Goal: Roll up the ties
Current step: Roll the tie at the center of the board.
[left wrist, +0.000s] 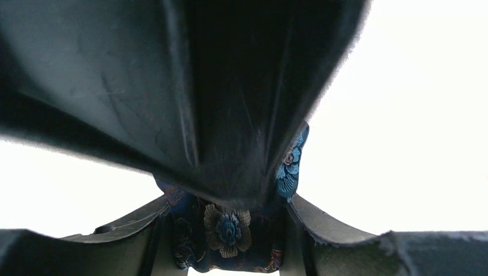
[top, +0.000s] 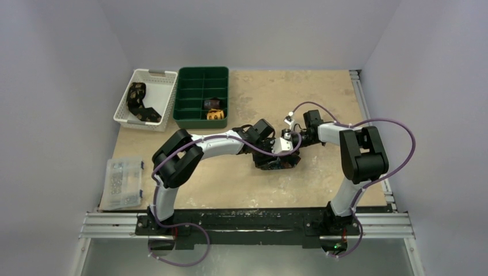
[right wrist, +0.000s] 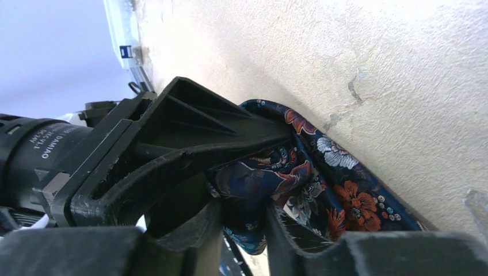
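The dark navy tie (top: 277, 163) with a multicoloured flower print lies bunched in the middle of the table. Both grippers meet over it. My left gripper (top: 268, 150) comes in from the left, and its jaws are opening around a fold of the navy tie (left wrist: 290, 167) in the left wrist view (left wrist: 227, 223). My right gripper (top: 288, 144) comes in from the right and is shut on the same tie (right wrist: 339, 190), with fabric pinched between its fingers (right wrist: 244, 225). The left gripper's black body (right wrist: 184, 123) fills the left of the right wrist view. The rest of the tie is hidden under the grippers.
A white basket (top: 164, 98) at the back left holds a black-and-gold tie (top: 138, 102). Next to it, a green compartment tray (top: 190, 92) holds a brown rolled tie (top: 211, 103) and a yellow one (top: 215, 115). A clear plastic parts box (top: 122, 183) sits at the front left.
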`<state>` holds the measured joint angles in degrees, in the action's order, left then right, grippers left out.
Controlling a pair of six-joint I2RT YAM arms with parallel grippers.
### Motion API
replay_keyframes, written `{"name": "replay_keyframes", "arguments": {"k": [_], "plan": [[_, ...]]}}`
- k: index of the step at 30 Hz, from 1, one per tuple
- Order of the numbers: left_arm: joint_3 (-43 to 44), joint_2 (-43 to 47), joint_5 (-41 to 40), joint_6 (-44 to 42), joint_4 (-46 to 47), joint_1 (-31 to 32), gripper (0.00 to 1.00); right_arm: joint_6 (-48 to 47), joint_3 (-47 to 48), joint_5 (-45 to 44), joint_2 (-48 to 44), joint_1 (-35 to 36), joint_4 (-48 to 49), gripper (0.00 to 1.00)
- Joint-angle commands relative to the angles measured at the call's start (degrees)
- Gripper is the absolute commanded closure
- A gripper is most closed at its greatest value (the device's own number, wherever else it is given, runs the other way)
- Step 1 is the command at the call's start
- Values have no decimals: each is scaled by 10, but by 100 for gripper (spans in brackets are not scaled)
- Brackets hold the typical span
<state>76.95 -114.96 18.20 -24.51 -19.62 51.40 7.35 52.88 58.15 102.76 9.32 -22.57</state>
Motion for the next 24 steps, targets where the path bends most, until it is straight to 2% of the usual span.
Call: {"name": "replay_keyframes", "arguments": {"k": [1, 2, 7, 8, 10, 13, 19, 22, 24], "plan": [[-25, -29, -16, 3, -19, 0, 53, -13, -3, 5, 8, -2, 27, 89], [-26, -26, -15, 6, -16, -1, 52, -20, -2, 5, 10, -2, 22, 100], [-55, 5, 11, 40, 55, -10, 42, -63, 6, -21, 26, -8, -20, 100], [-66, 16, 20, 50, 78, -14, 38, -67, 9, -27, 30, -10, -25, 100], [-94, 36, 36, 68, 131, -22, 23, -71, 14, -38, 37, -16, -33, 100], [-112, 58, 54, 90, 195, -28, 7, -92, 19, -56, 42, -24, -44, 100], [-125, 95, 35, 137, 303, -34, 1, -98, 22, -89, 43, -31, -50, 100], [-128, 108, -32, 178, 346, -35, 0, -99, 26, -96, 44, -31, -53, 100], [-132, 121, -35, 177, 356, -40, 0, -100, 25, -97, 43, -31, -53, 100]]}}
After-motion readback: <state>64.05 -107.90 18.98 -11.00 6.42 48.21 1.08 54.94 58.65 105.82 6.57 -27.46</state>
